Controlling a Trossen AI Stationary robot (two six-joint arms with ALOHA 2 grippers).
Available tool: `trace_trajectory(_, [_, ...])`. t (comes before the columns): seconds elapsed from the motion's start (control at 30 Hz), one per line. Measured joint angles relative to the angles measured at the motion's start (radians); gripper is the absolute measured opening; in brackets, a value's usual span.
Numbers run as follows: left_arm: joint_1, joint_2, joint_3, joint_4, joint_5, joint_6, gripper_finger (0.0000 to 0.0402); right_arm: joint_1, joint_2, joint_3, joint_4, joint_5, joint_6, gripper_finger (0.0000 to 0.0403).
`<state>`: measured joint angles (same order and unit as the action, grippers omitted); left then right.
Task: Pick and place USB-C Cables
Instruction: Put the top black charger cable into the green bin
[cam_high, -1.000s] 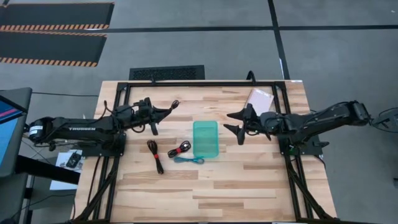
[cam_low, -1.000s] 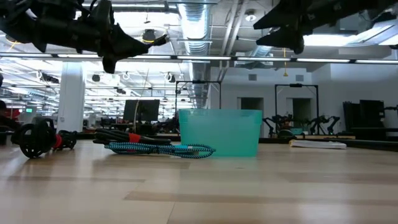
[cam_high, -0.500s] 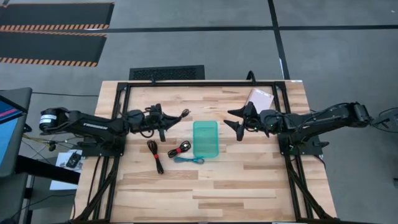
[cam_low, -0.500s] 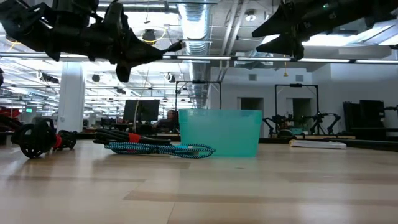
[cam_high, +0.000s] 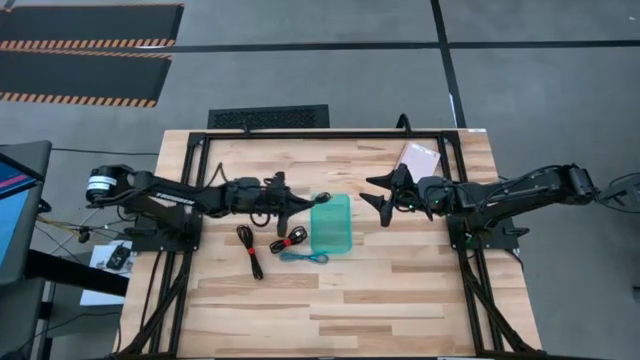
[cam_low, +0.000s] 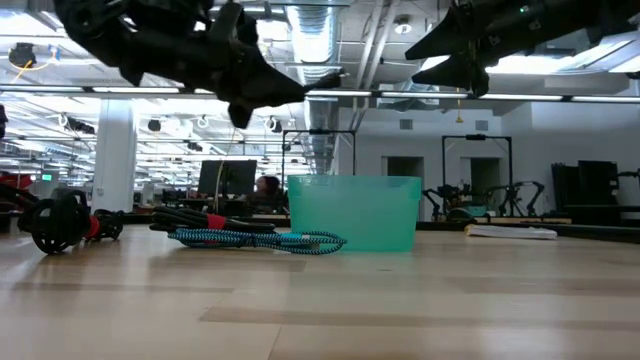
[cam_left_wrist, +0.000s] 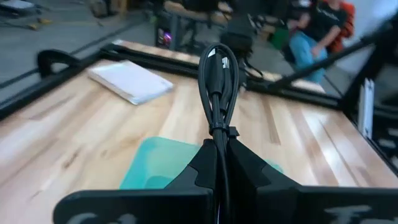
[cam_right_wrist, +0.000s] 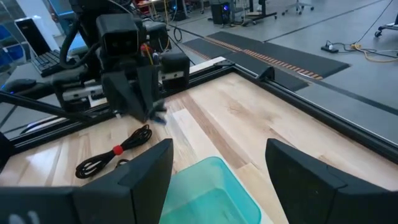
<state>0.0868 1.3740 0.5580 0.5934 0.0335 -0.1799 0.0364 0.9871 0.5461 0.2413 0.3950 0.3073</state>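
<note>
My left gripper (cam_high: 297, 203) hovers at the left rim of the translucent teal tray (cam_high: 330, 224), shut on a black bundled USB-C cable (cam_left_wrist: 217, 74) whose looped end points over the tray. Three more cables lie flat on the table left of the tray: a black one (cam_high: 248, 248), a black one with a red tie (cam_high: 288, 240) and a teal-blue one (cam_high: 303, 257). My right gripper (cam_high: 372, 196) waits open in the air to the right of the tray, touching nothing. My left gripper pinches the black cable bundle between its two fingers, just behind the small tie (cam_left_wrist: 219, 133). The fingers come level from the table's left and lie along the bundle. Its looped end (cam_left_wrist: 217, 59) sticks out past the fingertips, lifted clear above the table.
A white flat packet (cam_high: 418, 157) lies near the table's far right corner. A black metal frame (cam_high: 330, 133) runs round the tabletop. Bare wood stretches across the near half of the table. A person (cam_left_wrist: 323, 25) sits in the room beyond the table.
My left gripper has travelled toward the table's right, from the far left part of the table up to the tray's left rim. It has carried the black cable with it through the air and stayed shut on it.
</note>
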Motion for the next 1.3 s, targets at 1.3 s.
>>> trace_trajectory(1.3, [-0.018,0.229,0.201,-0.167,0.302,0.378,0.0000,-0.020,0.000,0.000,-0.063,0.004,0.051,0.0281])
